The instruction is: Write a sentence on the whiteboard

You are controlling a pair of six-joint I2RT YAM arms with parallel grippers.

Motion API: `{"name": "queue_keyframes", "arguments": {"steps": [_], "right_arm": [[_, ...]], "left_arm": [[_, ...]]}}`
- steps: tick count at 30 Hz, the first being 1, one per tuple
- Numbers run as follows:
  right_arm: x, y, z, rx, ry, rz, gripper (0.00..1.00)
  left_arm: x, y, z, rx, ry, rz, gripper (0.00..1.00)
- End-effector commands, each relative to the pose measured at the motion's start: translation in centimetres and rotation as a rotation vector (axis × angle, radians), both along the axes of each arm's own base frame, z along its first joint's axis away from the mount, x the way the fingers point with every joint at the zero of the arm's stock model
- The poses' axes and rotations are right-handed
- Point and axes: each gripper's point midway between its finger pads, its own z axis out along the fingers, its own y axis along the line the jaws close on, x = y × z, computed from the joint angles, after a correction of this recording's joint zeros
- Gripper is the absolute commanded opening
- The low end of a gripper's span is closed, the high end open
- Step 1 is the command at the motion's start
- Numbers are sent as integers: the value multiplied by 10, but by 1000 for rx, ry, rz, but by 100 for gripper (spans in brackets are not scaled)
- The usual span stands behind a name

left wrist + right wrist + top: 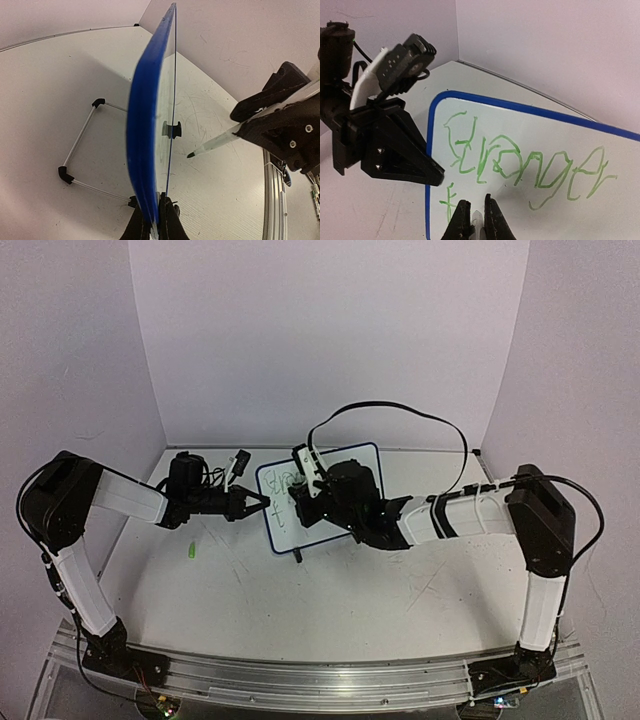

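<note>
Whiteboard (pixel 283 530) | edge clamped in left gripper (pixel 259 504) | right gripper (pixel 477 211) pinching pen (pixel 220 142) near its face

Scuffed white table (pixel 330 590), whiteboard (pixel 283 522) standing on it (small green object (pixel 190 552) nearby)

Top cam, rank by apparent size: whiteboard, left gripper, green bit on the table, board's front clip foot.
1. whiteboard
2. left gripper, pinching the board's left edge
3. green bit and clip foot: both tiny in this view, too alike to rank.
</note>
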Motion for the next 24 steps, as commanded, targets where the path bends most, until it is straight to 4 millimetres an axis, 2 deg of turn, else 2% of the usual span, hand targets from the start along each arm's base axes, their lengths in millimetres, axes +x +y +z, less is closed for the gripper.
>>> {"name": "queue_keyframes", "arguments": {"steps": [1, 7, 24], "right_arm": [[-7, 16, 32, 84, -38, 80, 0], [9, 22, 23, 73, -34, 52, 0], [23, 19, 10, 4, -72, -3, 0]], "left_arm": [[20, 12, -11, 94, -74, 83, 0], [20, 13, -9, 92, -77, 85, 0], [20, 11, -9, 90, -76, 78, 0]]}}
